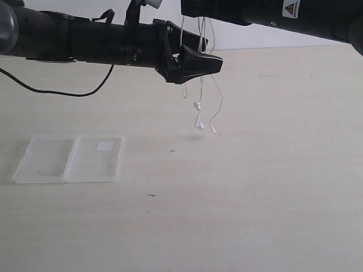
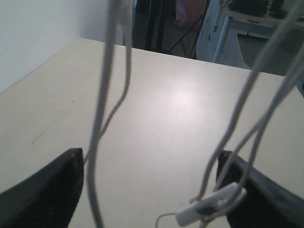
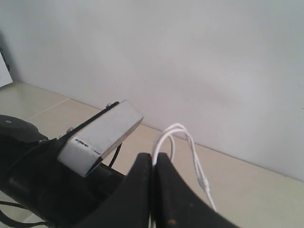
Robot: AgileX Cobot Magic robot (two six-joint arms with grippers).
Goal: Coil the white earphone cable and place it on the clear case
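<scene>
White earphone cable (image 1: 199, 107) hangs in loops above the surface (image 1: 255, 170), pinched in the closed right pincer (image 3: 153, 160); strands drop between the fingers of the open left pincer (image 2: 152, 190); clear case (image 1: 71, 160) lies flat, well apart; its white square label (image 1: 105, 146) unreadable; yellow warning-triangle sticker (image 1: 290, 8) on right arm.

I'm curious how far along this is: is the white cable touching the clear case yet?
Apart. The exterior view shows the cable dangling in the air, with bare table between it and the case.
</scene>
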